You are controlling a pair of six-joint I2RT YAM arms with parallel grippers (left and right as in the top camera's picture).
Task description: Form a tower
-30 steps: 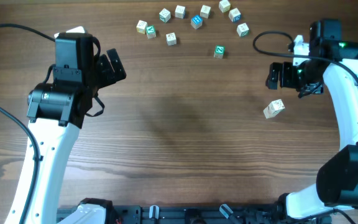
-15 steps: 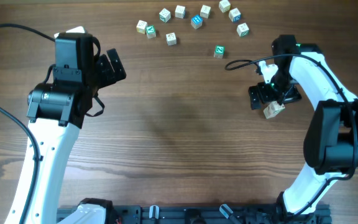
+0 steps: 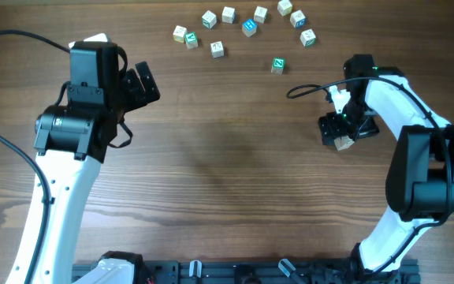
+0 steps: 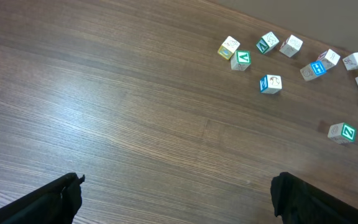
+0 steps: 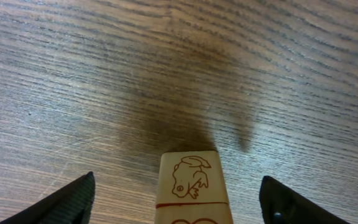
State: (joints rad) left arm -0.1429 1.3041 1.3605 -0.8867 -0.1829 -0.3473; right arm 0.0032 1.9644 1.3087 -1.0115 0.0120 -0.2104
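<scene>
The tower (image 3: 342, 143) is a small pale wooden stack on the right side of the table. In the right wrist view it (image 5: 190, 180) shows a red frog print above a red line. My right gripper (image 3: 344, 132) hangs over it and is open. Its dark fingertips (image 5: 73, 200) stand well clear of the wood on both sides, so nothing is gripped. My left gripper (image 3: 142, 85) is at the far left, away from every cube, and is open with only bare table between its fingers (image 4: 55, 198).
Several loose letter cubes (image 3: 243, 28) lie in an arc along the table's far edge, some with teal or blue faces. One teal-faced cube (image 3: 278, 65) sits apart, nearer the right arm. The left wrist view shows the same cluster (image 4: 272, 84) at its upper right.
My right arm has swung in from the right edge and dropped over the stack, and its jaws have narrowed a little. The left arm has not moved.
</scene>
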